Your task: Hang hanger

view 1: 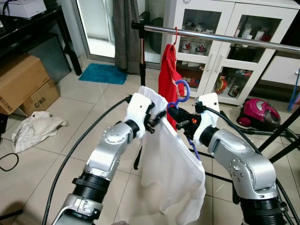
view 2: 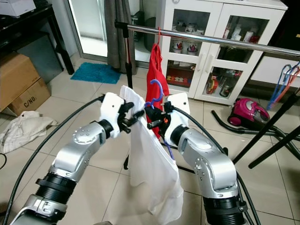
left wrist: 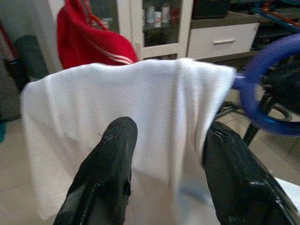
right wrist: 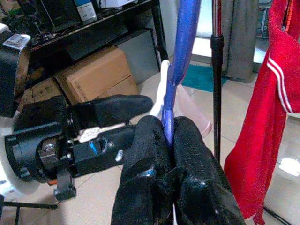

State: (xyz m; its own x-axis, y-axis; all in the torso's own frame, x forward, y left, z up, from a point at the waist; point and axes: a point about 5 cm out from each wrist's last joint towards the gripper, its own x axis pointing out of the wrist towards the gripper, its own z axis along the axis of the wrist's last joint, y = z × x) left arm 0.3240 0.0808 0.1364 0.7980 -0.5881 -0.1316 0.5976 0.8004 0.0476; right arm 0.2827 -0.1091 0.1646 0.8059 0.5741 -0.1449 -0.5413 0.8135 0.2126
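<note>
Room: tiled floor (view 1: 84,108), white glass-door cabinet (view 1: 225,51) behind, a chrome rail (view 1: 225,37) crossing overhead with a red garment (view 1: 168,75) already hung on it.
Hanger: blue hanger (view 1: 183,91) carrying a white cloth (view 1: 168,159), held below the rail, hook up.
Right gripper (right wrist: 168,136): raised at chest height, jaws closed on the hanger's neck.
Left gripper (left wrist: 164,150): raised alongside, jaws spread around the cloth's top edge, not clearly pinching.
Risk: hook probably catches the red garment or misses the rail if lifted off-line; the cloth could slide off if the hanger tilts.
</note>
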